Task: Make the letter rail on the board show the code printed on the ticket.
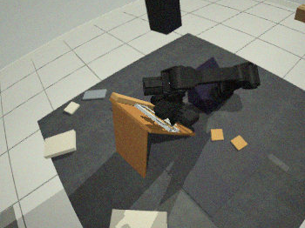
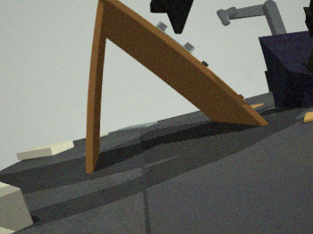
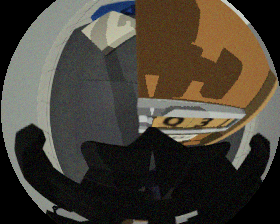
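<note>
The orange-brown sloped board (image 2: 156, 66) (image 3: 167, 60) carries the pale rail (image 1: 148, 114) (image 3: 149, 103). In the wrist view the rail holds a tile reading Q (image 3: 172, 121), then a tile reading 3 (image 3: 205, 122), and a shaded tile (image 3: 227, 122) at the far right that looks like J. A short stretch of rail shows left of the Q tile. The ticket (image 3: 185, 137) is mostly hidden below the rail. My gripper (image 2: 179, 31) (image 3: 151, 130) is shut and empty, its tips pointing down close to the rail near the Q tile; contact cannot be told.
Two loose orange tiles (image 1: 217, 135) (image 1: 239, 143) lie on the dark surface right of the board. Cream blocks (image 1: 60, 144) (image 1: 71, 108) (image 1: 138, 220) and a grey-blue plate (image 1: 94, 94) lie left and in front. A black box (image 1: 162, 8) stands behind.
</note>
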